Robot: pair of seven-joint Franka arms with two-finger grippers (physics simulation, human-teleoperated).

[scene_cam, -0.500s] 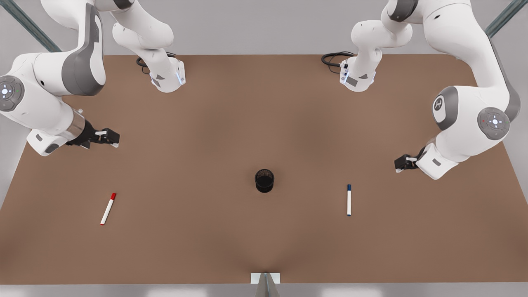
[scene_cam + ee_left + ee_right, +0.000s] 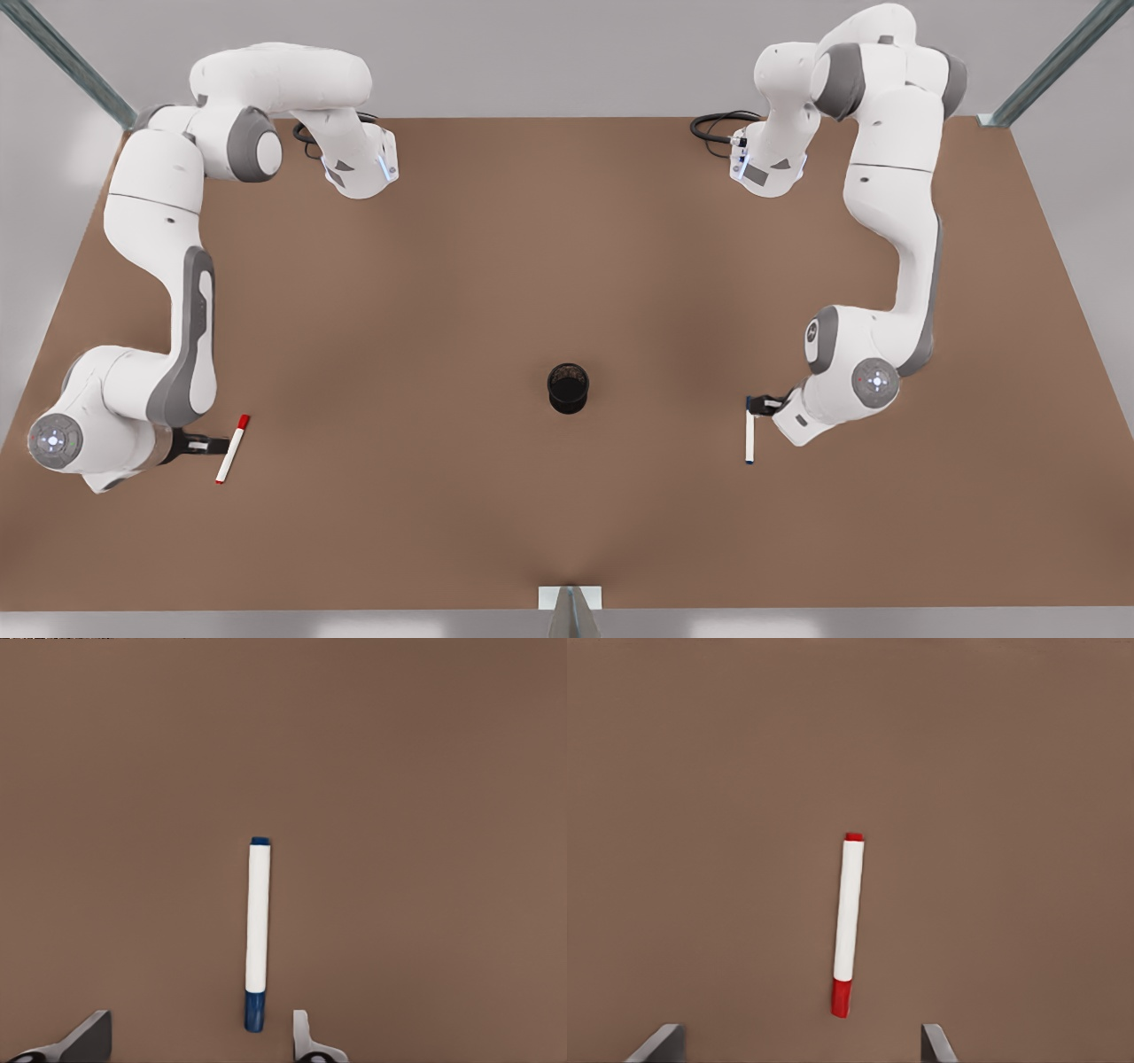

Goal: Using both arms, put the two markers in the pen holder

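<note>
The blue marker [image 2: 749, 439] lies flat on the brown table at the front view's right. My left gripper [image 2: 754, 406] hovers open over its dark blue cap end. In the left wrist view, the blue marker [image 2: 258, 930] has its cap between the spread fingertips of the left gripper [image 2: 199, 1034], closer to one finger. The red marker [image 2: 232, 449] lies at the front view's left, with my right gripper [image 2: 215, 440] open beside its barrel. In the right wrist view, the red marker [image 2: 848, 921] points its cap toward the open right gripper [image 2: 799, 1043]. The black pen holder [image 2: 568, 388] stands upright mid-table, empty.
Both arm bases [image 2: 359, 168] [image 2: 769, 168] and their black cables [image 2: 713, 124] sit at the table's far edge. A small white bracket [image 2: 570, 598] stands at the near edge. Bare brown table [image 2: 567, 266] lies between the markers and the holder.
Both arms have swung down and toward the near side. The right gripper now sits by the red marker, the left over the blue marker's cap. Neither marker nor the holder has moved.
</note>
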